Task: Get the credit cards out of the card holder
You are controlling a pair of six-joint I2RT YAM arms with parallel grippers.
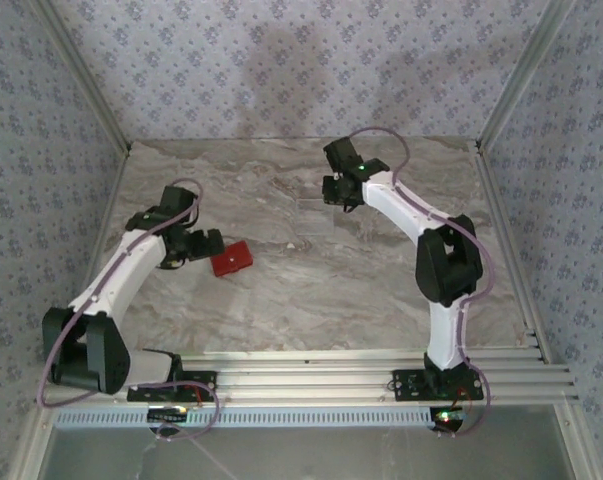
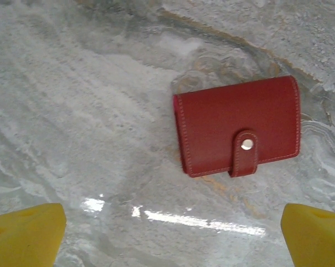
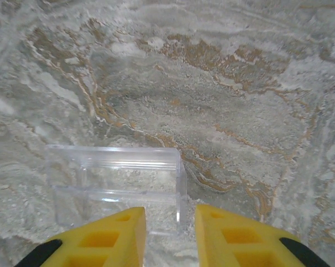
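The red card holder [image 1: 231,260] lies flat on the marble table [image 1: 341,290], folded shut, its tab snapped down with a metal stud [image 2: 246,144]. The credit cards are hidden. My left gripper [image 1: 212,247] hovers just left of the holder with its yellow fingers [image 2: 28,233] spread wide and nothing between them; in the left wrist view the holder [image 2: 238,125] sits ahead of the open gripper [image 2: 173,236]. My right gripper [image 1: 338,192] is at the back of the table, its jaws [image 3: 170,225] a little apart in the air above the right end of a clear plastic stand [image 3: 117,183], gripping nothing.
The clear stand [image 1: 313,208] rests on the table left of the right gripper. Patterned walls close in the table at the back and both sides. A ribbed metal rail [image 1: 381,365] runs along the near edge by the arm bases.
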